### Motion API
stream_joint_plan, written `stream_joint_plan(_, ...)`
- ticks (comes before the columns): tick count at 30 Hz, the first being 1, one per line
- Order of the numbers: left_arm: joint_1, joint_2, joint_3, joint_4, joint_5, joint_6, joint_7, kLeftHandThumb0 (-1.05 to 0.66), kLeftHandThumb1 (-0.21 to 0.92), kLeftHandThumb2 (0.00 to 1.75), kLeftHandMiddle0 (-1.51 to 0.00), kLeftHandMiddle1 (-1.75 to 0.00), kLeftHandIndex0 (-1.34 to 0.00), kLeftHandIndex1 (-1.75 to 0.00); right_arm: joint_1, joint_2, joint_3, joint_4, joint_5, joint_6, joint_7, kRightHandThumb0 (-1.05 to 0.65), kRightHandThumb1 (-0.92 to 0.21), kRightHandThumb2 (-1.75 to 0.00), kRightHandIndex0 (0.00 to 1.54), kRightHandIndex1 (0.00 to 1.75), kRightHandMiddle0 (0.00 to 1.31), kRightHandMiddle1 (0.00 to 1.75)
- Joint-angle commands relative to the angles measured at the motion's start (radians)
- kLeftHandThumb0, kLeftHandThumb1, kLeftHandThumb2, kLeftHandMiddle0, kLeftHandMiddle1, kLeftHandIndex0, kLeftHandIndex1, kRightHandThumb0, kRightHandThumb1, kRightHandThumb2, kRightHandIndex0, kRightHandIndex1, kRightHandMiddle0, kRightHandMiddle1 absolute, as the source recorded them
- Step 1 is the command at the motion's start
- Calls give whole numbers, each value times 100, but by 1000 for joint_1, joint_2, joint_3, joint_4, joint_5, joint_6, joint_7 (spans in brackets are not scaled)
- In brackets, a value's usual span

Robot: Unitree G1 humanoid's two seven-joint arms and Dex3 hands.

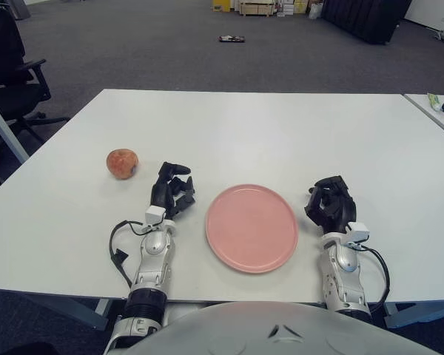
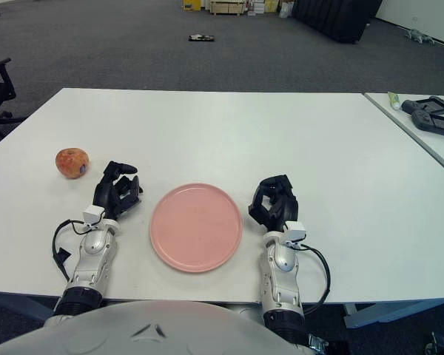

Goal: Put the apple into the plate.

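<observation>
Both our hands hold nothing, left hand [image 1: 172,191] and right hand [image 1: 331,203] curled; apple [image 1: 122,163] lies beyond-left of ours, plate [image 1: 251,227] between.

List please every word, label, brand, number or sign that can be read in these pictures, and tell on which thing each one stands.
There is no text that can be read.
The apple, the pink plate and the white table bear no print.
The tube on the neighbouring table may carry print, but it is too small to read.
The left hand and right hand show no readable marking.
</observation>
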Motion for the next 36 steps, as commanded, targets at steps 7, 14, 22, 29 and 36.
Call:
stream_joint_plan(7, 20, -1, 5, -63, -20, -9, -9, -40, 60, 96, -67, -175, -39, -175, 17, 39, -10, 20, 23, 50, -10, -42, -50, -110, 108, 175, 47, 175)
stream_joint_plan(14, 14, 11, 10, -58, 62, -72, 56, -40, 60, 97, -72, -175, -40, -175, 17, 40, -8, 15, 16, 59, -22, -42, -50, -110, 109, 175, 47, 175)
stream_joint_plan(22, 2, 68, 16, -103, 400, -121, 324, -39, 63, 93, -74, -175, -38, -175, 18, 42, -7, 13, 18, 62, -25, -42, -51, -109, 107, 175, 46, 175)
stream_joint_plan(29, -45, 154, 3, -98, 656, -81, 566, -38, 73, 80, -71, -175, -31, -175, 18, 47, -8, 15, 21, 58, -29, -42, -50, -109, 107, 175, 47, 175)
stream_joint_plan(36, -100, 235, -26, -48, 807, -9, 753, -36, 86, 61, -45, -161, -23, -175, 18, 45, -4, 18, 14, 56, -34, -42, -50, -109, 107, 175, 47, 175)
